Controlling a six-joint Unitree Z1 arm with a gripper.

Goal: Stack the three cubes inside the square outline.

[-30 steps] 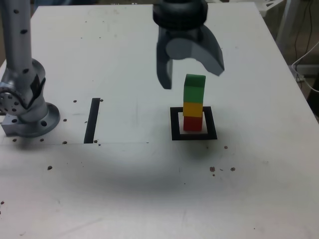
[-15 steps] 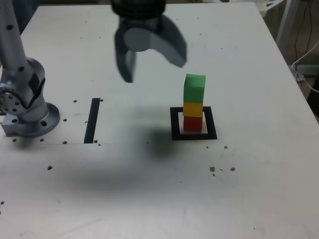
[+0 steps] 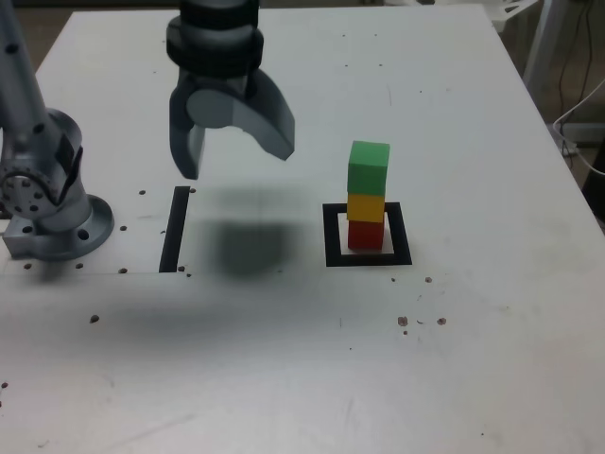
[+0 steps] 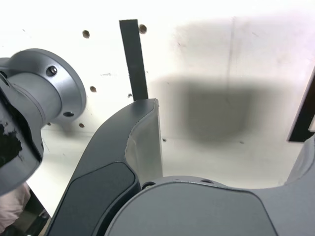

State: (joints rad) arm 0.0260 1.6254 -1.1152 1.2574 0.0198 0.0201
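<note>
The three cubes stand in one upright stack: red [image 3: 366, 234] at the bottom, yellow [image 3: 366, 206] in the middle, green [image 3: 369, 167] on top, turned slightly. The red cube rests inside the square outline [image 3: 332, 238], a thick black frame on the white table. My gripper [image 3: 236, 163] hangs above the table well to the exterior view's left of the stack, open and holding nothing. In the wrist view one dark finger [image 4: 142, 140] shows with bare table beyond it. A corner of the square outline [image 4: 304, 115] shows at the picture's edge; the cubes are out of that view.
A straight black strip [image 3: 174, 229] lies on the table to the left of the square outline, also in the wrist view as the black strip [image 4: 134, 59]. The arm's grey base [image 3: 52, 213] stands at the exterior view's left. Small holes dot the table. The table's edge [image 3: 567, 161] runs down the right.
The gripper has moved away from the stack toward the exterior view's left, from just above the green cube to over the bare table between the black strip and the square outline. The stack has stayed in place.
</note>
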